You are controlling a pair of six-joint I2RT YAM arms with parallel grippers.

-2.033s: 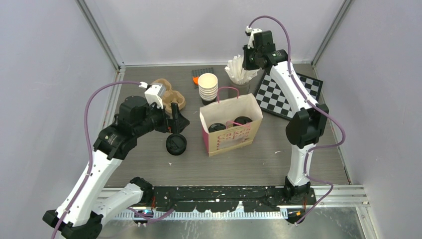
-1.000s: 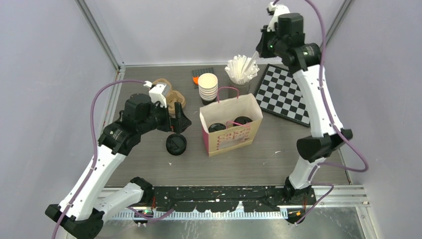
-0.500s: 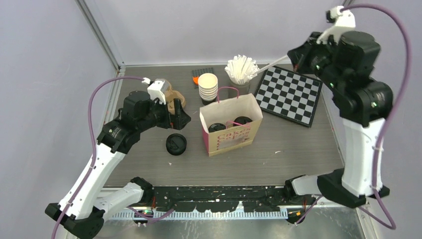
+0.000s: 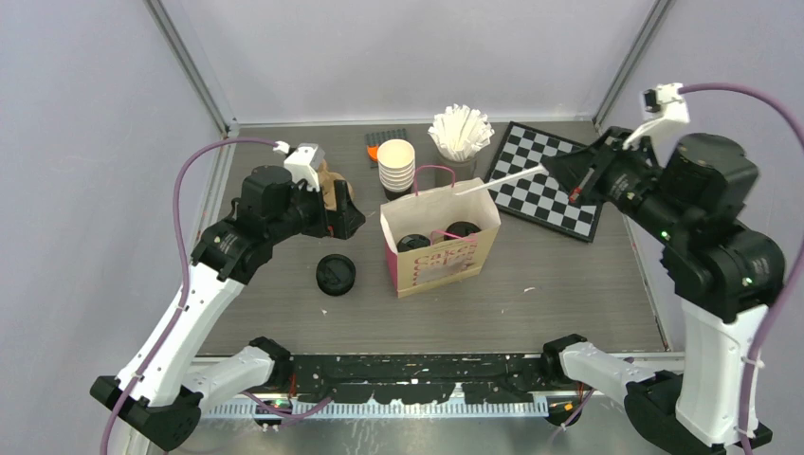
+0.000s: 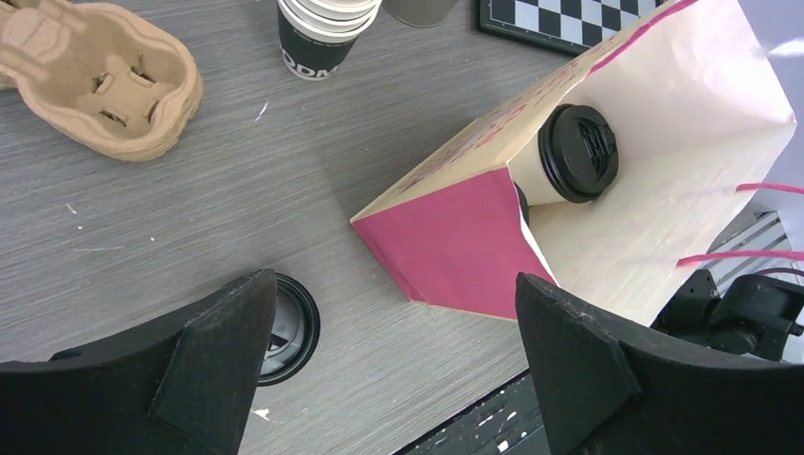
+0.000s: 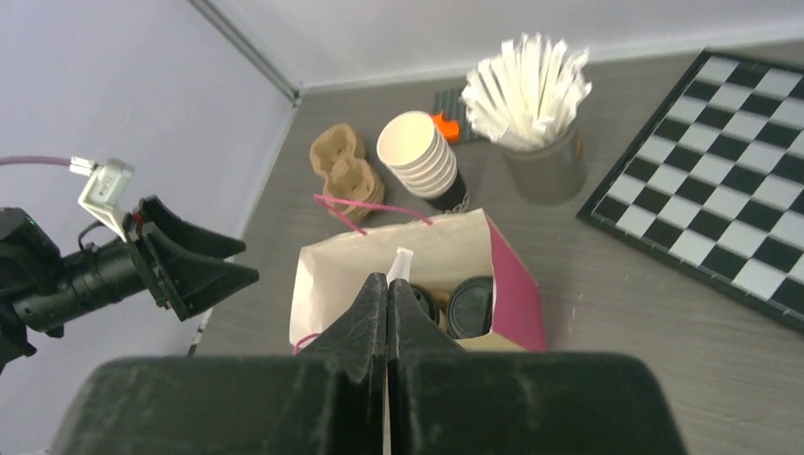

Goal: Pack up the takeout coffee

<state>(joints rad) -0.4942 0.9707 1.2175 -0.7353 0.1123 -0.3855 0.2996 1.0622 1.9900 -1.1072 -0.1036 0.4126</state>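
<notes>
Two takeout coffee cups (image 4: 413, 243) (image 4: 463, 229) with black lids stand inside the open cream-and-pink paper bag (image 4: 446, 265). In the right wrist view both lids (image 6: 470, 305) (image 6: 424, 301) show inside the bag (image 6: 332, 275). My right gripper (image 4: 561, 171) (image 6: 389, 284) hangs right of the bag, shut on a white wrapped straw (image 4: 502, 180). The straw's tip (image 6: 402, 261) points over the bag's mouth. My left gripper (image 4: 346, 221) (image 5: 393, 289) is open and empty, raised left of the bag (image 5: 455, 237). One lidded cup (image 5: 578, 152) shows in the left wrist view.
A loose black lid (image 4: 336, 274) (image 5: 284, 327) lies left of the bag. Behind it are a cardboard cup carrier (image 4: 327, 185) (image 5: 104, 85), a stack of lidless cups (image 4: 396, 166), a holder of straws (image 4: 462, 133) and a chessboard (image 4: 545, 180). Walls close three sides.
My right arm swung from the straw holder out to the right and up, carrying a straw whose tip now points at the bag. My left gripper barely moved.
</notes>
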